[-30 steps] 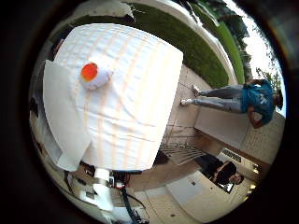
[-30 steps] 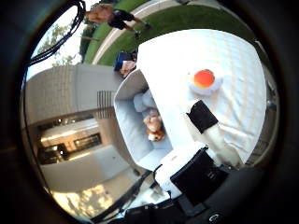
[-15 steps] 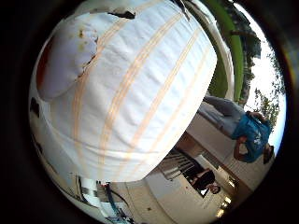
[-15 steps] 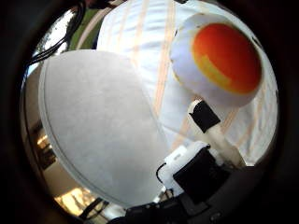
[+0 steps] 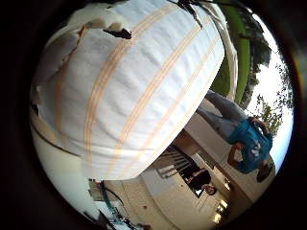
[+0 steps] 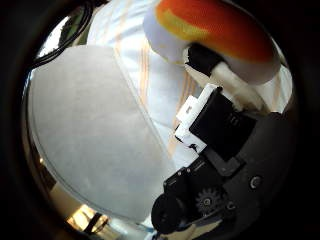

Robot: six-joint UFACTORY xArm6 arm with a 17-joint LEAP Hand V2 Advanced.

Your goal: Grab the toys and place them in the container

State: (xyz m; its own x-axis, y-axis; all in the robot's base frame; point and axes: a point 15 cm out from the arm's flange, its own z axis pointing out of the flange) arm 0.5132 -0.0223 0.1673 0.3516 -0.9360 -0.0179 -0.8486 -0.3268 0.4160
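Observation:
A fried-egg toy [image 6: 215,30], white with an orange yolk, lies on the table's white cloth with orange stripes [image 5: 134,86]. It is close under my palm in the right thumb side palm view. My right hand [image 6: 225,130] is just over it. One of its fingers [image 6: 205,62] reaches out fairly straight and its black tip touches the toy's rim. A wide white textured surface [image 6: 90,130] lies beside the striped cloth; I cannot tell whether it is the container. The right little finger side palm view is filled by the cloth, with a black fingertip [image 5: 120,33] at its edge.
The table's edge [image 5: 144,158] drops to paved ground, with a metal grate [image 5: 177,163] and a building wall beyond. A strip of grass [image 5: 230,67] runs past the far side of the table.
The camera has come lower and closer to the table, so the toy and cloth fill more of the views. The finger has reached the toy's rim.

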